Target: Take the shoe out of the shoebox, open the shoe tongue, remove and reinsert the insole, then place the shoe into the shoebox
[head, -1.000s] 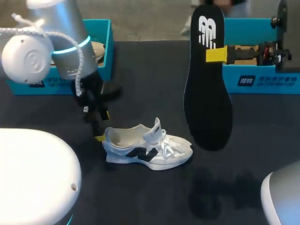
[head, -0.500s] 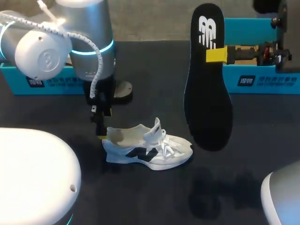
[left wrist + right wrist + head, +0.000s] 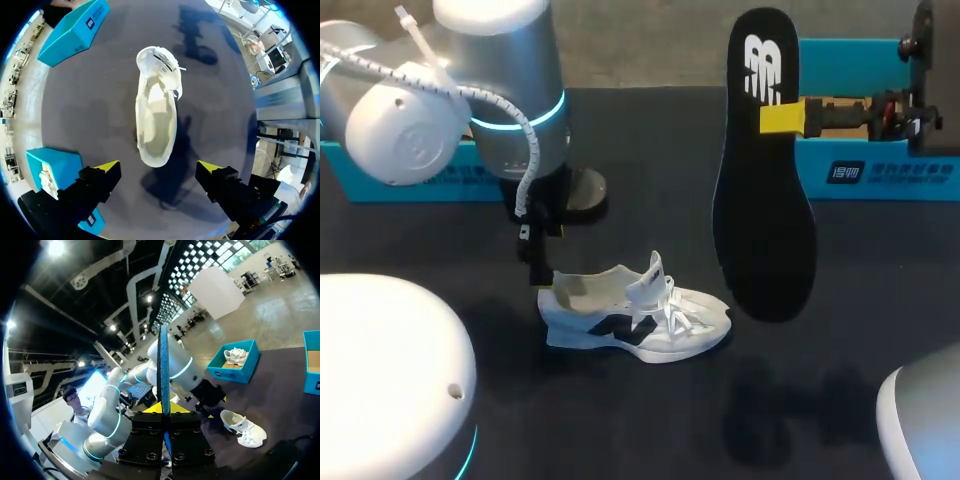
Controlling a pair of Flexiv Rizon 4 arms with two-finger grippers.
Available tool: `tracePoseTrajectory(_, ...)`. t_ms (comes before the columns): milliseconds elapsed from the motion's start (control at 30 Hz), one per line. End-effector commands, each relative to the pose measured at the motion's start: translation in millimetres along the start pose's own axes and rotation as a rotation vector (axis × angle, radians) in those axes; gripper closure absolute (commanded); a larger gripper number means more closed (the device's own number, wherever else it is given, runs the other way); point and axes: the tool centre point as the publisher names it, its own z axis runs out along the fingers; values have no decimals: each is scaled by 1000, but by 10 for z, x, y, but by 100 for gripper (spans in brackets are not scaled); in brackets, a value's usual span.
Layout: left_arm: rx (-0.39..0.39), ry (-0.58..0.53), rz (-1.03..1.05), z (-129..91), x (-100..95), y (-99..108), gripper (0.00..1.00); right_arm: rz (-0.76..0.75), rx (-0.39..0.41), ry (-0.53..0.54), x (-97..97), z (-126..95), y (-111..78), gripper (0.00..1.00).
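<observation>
Starting with the white shoe (image 3: 635,315): out of the box, standing on its sole near the middle of the counter (image 3: 650,430), toe toward the right arm's side, heel toward the left. Tongue (image 3: 651,273) pulled up and forward, leaving the mouth wide. From the left wrist view, a look straight down into a pale, bare interior, so no insole inside.

Hanging clear of the shoe, above the counter on the toe side: the black insole (image 3: 763,220), upright, toe end down, pinched nearer its heel end by the right jaws, closed on its two faces. Seen edge-on in the right wrist view as a thin dark blade rising from between them. Probably kept high and vertical to stay out of the way, ready to be steered back in toe-first.

Above the heel: the left jaws, spread wide and gripping nothing, yellow fingertips (image 3: 107,166) flanking the heel end without touching. Likely posed there to steady the heel for reinsertion.

Farther out, along the far edge: the left shoebox (image 3: 360,182), blue, behind the left arm (image 3: 510,110), with a second shoe (image 3: 234,356) in it. Opposite, the right shoebox (image 3: 880,170), behind the right jaws.

By judgement: removal done, reinsertion next, boxing not yet begun.
</observation>
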Motion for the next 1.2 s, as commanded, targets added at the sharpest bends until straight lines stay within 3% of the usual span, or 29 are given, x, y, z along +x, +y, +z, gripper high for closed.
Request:
tracePoseTrajectory(33,3,-6,-3,-5,16,33,0,2,-4,-6,40,57,-1,100)
tracePoseTrajectory(1100,3,-6,-3,-5,16,33,0,2,-4,-6,40,57,-1,100)
tracePoseTrajectory(1200,31,-17,3,28,-50,-38,0,2,-4,-6,40,57,-1,100)
